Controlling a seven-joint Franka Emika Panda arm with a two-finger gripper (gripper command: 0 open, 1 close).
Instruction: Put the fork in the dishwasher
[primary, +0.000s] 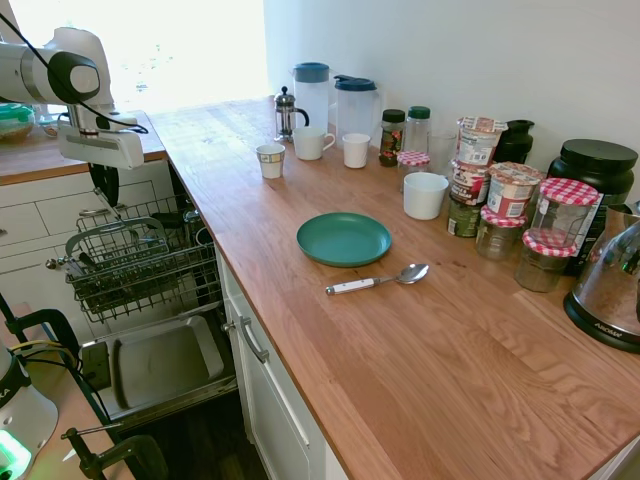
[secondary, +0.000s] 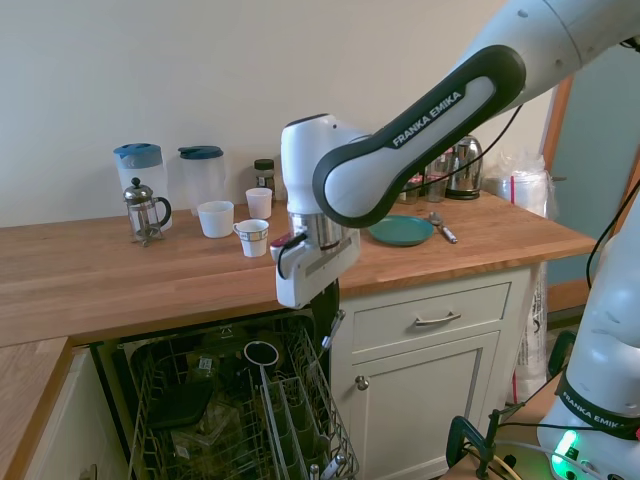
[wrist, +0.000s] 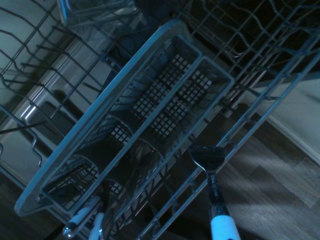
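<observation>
A kitchen corner with a long wooden tabletop (primary: 400, 360) runs along a pale wall, white drawers (secondary: 430, 320) beneath it. On the tabletop lie a green plate (primary: 343, 238) and, just beside it toward the front edge, a white-handled spoon (primary: 376, 280). Further back stand a French press (primary: 287, 113), two clear jugs with blue lids (primary: 311, 92), several white cups (primary: 312, 143) and a cluster of jars with red checked lids (primary: 563, 215), with a steel kettle (primary: 612, 285) at the far right.

Below the tabletop the dishwasher (primary: 150, 300) stands open: its grey steel-lined door (primary: 160, 362) is dropped flat and the dark wire rack (primary: 140, 262) is pulled out over it. The second exterior view shows the rack from above, with a grey cutlery basket (wrist: 150, 125) seated among the wires; two pale-handled utensils already stand in one end compartment of that basket in the wrist view.

The white arm reaches down over the rack, and its pincer (secondary: 327, 318) is clenched on the fork (secondary: 334, 328), which hangs below the fingers, slightly tilted, tines pointing down. In the wrist view the fork (wrist: 214, 190) rises from the lower edge, pale handle nearest the camera and tines toward the basket's outer wall; its tip appears just outside the basket's rim, above the rack wires, and I cannot tell whether it touches them.
</observation>
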